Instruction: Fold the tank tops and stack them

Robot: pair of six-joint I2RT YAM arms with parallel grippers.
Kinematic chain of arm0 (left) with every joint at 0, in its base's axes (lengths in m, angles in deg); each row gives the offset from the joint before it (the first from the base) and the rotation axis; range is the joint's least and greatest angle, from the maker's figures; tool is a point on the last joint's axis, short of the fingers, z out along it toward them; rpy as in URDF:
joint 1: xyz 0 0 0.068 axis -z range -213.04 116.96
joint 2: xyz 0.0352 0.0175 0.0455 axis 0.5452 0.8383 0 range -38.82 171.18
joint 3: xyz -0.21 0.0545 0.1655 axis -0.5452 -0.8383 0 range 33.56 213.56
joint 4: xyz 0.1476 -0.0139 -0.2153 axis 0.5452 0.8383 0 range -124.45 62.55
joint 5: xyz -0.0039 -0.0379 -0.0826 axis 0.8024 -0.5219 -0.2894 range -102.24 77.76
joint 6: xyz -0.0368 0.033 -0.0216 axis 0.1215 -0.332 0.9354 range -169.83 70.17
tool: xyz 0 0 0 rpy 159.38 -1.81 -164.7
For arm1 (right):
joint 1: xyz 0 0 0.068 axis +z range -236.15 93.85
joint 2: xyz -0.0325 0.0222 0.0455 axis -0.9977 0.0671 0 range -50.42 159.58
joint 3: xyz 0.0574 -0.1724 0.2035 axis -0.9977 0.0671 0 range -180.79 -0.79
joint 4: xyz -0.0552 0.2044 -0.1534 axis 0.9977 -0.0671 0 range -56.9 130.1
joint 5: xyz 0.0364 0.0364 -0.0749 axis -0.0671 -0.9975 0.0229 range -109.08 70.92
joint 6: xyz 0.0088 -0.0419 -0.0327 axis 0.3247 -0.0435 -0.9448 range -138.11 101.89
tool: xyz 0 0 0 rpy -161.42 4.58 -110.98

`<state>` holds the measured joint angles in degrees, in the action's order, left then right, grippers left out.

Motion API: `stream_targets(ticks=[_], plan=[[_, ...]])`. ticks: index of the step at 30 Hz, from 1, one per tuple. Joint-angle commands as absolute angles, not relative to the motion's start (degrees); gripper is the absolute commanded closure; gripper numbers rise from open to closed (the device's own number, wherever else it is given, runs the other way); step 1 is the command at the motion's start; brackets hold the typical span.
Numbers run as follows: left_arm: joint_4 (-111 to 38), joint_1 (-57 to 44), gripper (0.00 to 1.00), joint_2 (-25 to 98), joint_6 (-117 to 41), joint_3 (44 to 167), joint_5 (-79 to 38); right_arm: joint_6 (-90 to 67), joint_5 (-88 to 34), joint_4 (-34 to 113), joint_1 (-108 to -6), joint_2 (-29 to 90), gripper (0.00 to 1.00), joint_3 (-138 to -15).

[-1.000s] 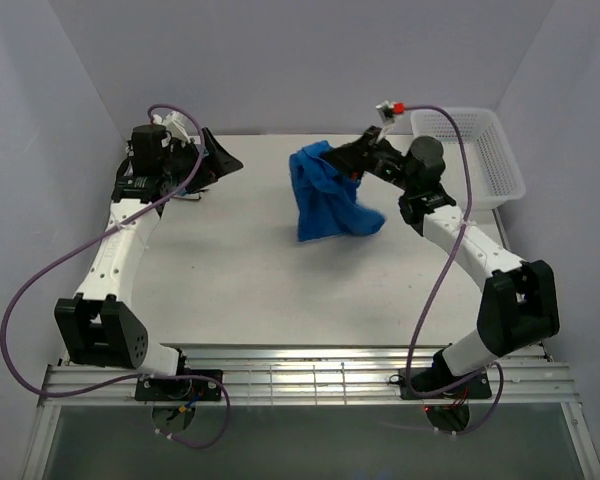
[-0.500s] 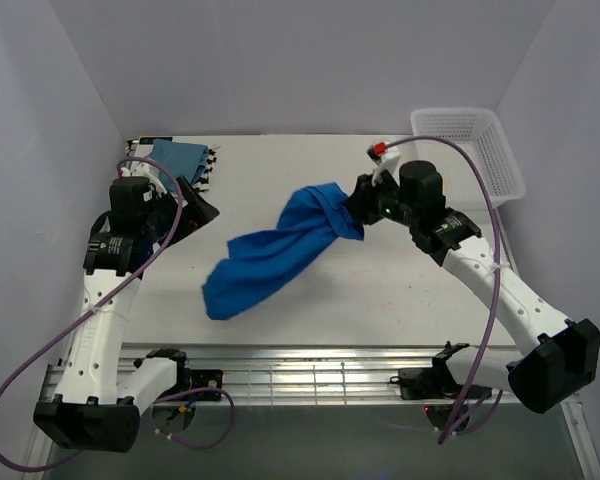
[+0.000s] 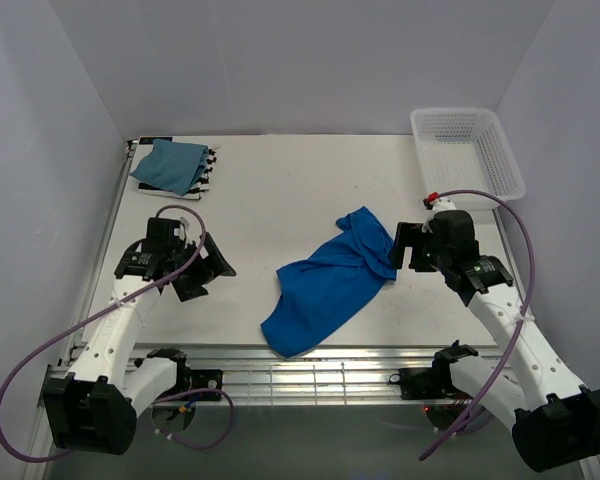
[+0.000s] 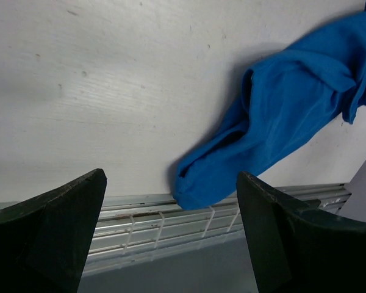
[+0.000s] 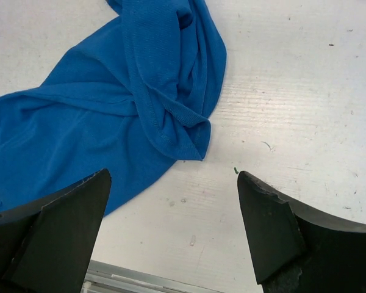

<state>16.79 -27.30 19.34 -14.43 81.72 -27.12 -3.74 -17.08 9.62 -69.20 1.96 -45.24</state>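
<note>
Royal blue tank top (image 3: 330,285): crumpled and unfolded on the table (image 3: 280,190) — a diagonal strip running from centre toward 7 o'clock, its low end near the front edge.
Teal tank top (image 3: 170,165): folded, in the far corner at 10 o'clock, lying on the striped tank top (image 3: 211,163), whose edges peek out.
Right gripper (image 3: 395,250): jaws spread wide with nothing between them; just beside the blue cloth's upper end, at its 3 o'clock.
Left gripper (image 3: 210,278): jaws wide apart and empty — at 9 o'clock of the cloth, apart from it.
Basket (image 3: 508,165): far corner, 1 o'clock.
</note>
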Motion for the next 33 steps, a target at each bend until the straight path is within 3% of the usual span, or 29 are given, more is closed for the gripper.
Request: stream_targets(ticks=[1, 7, 15, 24, 27, 28, 30, 33], plan=[[12.33, -23.90, 0.02, 14.11, -11.87, 74.89, -35.17, -5.71, -17.05, 9.95, -69.19, 3.10, 0.10, -44.56], [2.75, -17.93, 0.02, 18.56, -7.38, 74.51, -34.05, -6.59, -22.07, 14.78, -68.75, 12.22, 0.10, -49.65], [-3.59, -7.47, 0.03, 42.38, -7.55, 84.88, -27.02, -8.09, -16.62, 14.52, -65.41, 27.51, 0.10, -62.13], [-7.73, -4.47, 0.27, 57.50, -8.78, 91.47, -24.55, -9.58, -14.60, 15.14, -64.27, 43.42, 0.10, -73.29], [-7.90, -4.04, 0.49, 61.46, -9.22, 93.15, -26.13, -9.58, -13.81, 13.91, -64.18, 49.50, 0.10, -78.21], [-7.91, -3.86, 0.75, 62.34, -9.22, 93.32, -26.30, -9.84, -13.80, 13.30, -64.18, 51.08, 0.10, -80.92], [-7.64, -3.68, 1.00, 62.43, -8.96, 93.32, -26.65, -9.76, -12.84, 12.33, -63.83, 55.04, 0.08, -83.22], [-5.81, -3.33, 1.00, 59.98, -8.61, 93.15, -23.69, -9.23, -11.44, 11.45, -63.57, 58.91, 0.01, -87.00]])
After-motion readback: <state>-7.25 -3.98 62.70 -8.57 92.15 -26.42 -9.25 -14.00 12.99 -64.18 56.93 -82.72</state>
